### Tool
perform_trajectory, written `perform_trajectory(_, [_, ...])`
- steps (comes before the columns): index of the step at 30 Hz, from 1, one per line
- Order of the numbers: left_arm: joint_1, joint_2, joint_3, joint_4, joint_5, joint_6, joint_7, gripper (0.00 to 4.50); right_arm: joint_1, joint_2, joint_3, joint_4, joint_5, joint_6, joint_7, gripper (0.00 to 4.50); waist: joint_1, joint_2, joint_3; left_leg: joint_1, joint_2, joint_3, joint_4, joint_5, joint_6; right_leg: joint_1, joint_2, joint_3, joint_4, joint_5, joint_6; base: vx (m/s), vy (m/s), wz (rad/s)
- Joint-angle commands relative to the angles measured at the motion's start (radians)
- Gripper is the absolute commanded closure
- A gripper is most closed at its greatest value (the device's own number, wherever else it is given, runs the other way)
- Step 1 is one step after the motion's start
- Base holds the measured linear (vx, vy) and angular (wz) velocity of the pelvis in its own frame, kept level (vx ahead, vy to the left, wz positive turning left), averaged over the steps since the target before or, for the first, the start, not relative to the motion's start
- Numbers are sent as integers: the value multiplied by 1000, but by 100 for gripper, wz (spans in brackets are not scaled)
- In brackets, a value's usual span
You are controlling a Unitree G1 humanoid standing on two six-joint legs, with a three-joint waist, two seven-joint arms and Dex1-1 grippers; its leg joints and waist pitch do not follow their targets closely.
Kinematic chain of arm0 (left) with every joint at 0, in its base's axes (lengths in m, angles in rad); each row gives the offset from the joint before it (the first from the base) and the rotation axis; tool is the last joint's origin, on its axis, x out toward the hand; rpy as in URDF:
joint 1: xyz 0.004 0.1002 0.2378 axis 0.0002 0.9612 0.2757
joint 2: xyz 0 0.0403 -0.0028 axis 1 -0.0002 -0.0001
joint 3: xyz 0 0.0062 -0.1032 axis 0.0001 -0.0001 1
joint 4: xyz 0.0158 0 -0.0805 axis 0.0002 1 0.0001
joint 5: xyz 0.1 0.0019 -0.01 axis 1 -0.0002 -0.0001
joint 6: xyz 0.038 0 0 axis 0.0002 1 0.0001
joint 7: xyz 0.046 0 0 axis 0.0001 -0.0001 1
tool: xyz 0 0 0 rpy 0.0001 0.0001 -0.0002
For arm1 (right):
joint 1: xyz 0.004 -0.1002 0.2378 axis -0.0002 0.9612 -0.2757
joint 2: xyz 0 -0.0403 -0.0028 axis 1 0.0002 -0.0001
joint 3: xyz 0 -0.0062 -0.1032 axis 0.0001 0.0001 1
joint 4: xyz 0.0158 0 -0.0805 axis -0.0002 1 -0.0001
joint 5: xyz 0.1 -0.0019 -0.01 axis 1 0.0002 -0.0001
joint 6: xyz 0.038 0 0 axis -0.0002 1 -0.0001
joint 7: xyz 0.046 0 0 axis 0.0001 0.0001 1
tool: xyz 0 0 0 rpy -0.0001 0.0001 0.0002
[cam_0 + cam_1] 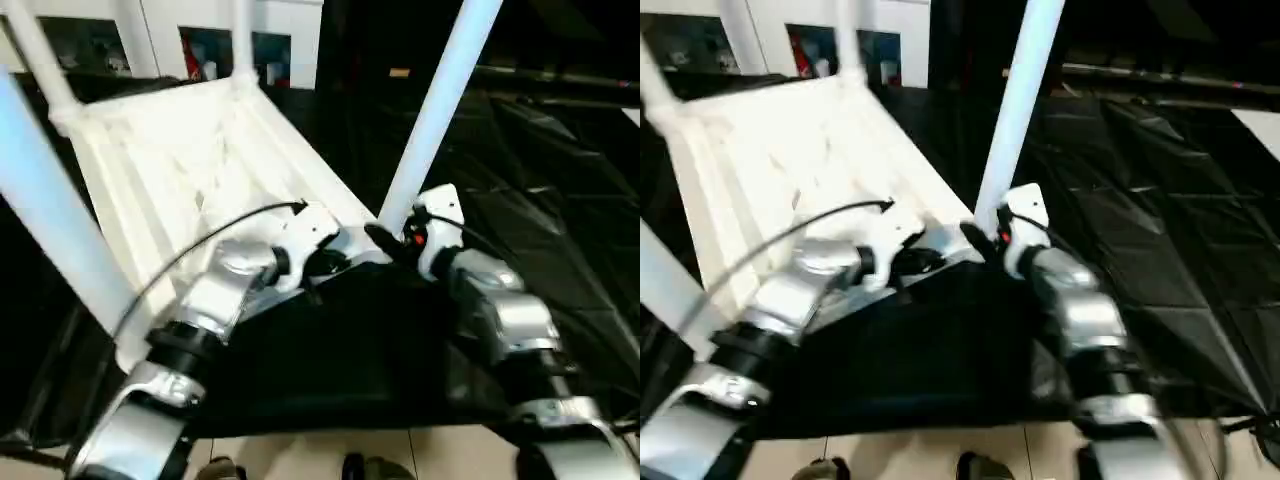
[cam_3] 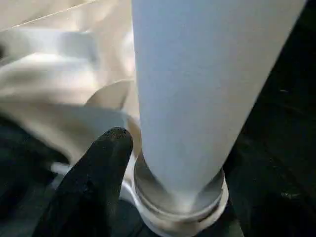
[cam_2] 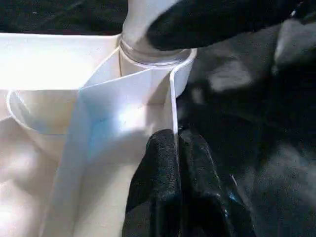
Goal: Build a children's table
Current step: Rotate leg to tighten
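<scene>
At centre frame, the leg [image 1: 435,115] is being steadied in the corner socket [image 3: 163,66] of the upturned tabletop [image 1: 190,170] by the loosened right gripper [image 1: 392,243], while the rim is being pinched by the clenched left gripper [image 3: 177,148]; an unseated leg could tip out.

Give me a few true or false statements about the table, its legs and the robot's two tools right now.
1. The tabletop lies ribbed side up. True.
2. The left tool is pinched on the tabletop's edge wall. True.
3. The leg by the right tool lies flat on the floor. False: it stands up from a corner socket.
4. The surface under the table is white. False: it is black sheeting.
</scene>
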Motion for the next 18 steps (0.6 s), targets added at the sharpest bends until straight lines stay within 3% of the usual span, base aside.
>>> perform_trajectory(1, [30, 26, -27, 5, -36, -39, -102, 450, 30, -48, 115, -76, 44, 3, 231, 158, 8, -2, -56, 7, 10, 9, -57, -233, 71, 52, -20, 16, -58, -214, -174, 0, 0, 0])
perform_trajectory(5, [46, 69, -30, -27, -69, -65, -205, 450, 44, -114, 135, -113, 52, 7, 338, 158, 14, 0, -54, 9, 12, 13, -55, -211, 95, 53, -22, 16, -53, -179, -210, 0, 0, 0])
perform_trajectory(10, [91, 152, -49, -129, -139, -23, -380, 450, 40, -186, 156, -132, 52, 9, 453, 158, 17, 1, -54, 13, 17, 12, -58, -229, 76, 51, -25, 17, -51, -220, -220, 0, 0, 0])
perform_trajectory(12, [99, 162, -52, -145, -151, -10, -400, 450, 40, -195, 164, -136, 56, 9, 480, 158, 20, 2, -55, 15, 18, 14, -55, -207, 82, 52, -25, 18, -46, -179, -235, 0, 0, 0])
perform_trajectory(13, [103, 166, -53, -152, -155, -5, -407, 450, 42, -204, 173, -142, 63, 15, 507, 158, 19, -4, -53, 13, 15, 16, -54, -193, 88, 53, -22, 17, -44, -159, -240, 0, 0, 0])
perform_trajectory(18, [112, 175, -53, -161, -167, -7, -433, 450, 38, -221, 191, -150, 81, 23, 566, 172, 23, -6, -53, 13, 14, 16, -51, -177, 95, 55, -26, 18, -42, -162, -241, 0, 0, 0])
